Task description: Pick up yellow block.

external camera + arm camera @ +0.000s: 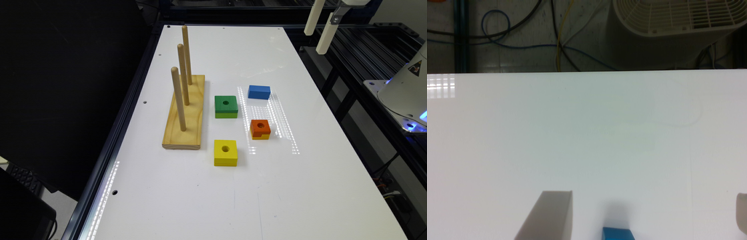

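- Yellow square wooden block with a round hole through its top (226,152) lies flat on the glossy white tabletop (300,186), nearest the exterior view's bottom among the blocks, untouched.
- Just beside it: light wooden base with three upright pegs (184,113) on the exterior view's left; hole suggests the blocks are meant for those pegs.
- Green two-tone square block with a hole (226,106) sits beyond it; small orange-topped block on a yellow base (260,129) is near, toward the exterior view's right; solid blue rectangular block (259,92) is farthest.
- White two-fingered gripper (321,25) hangs high at the far right corner, well apart from every block; fingers (549,217) spread wide, holding nothing.
- Wrist view looks across bare table, blue block at the frame edge, so the approach has not begun.
- Block is clear on all sides, so a straight top-down grasp looks feasible; the orange-topped block is the nearest thing to avoid.
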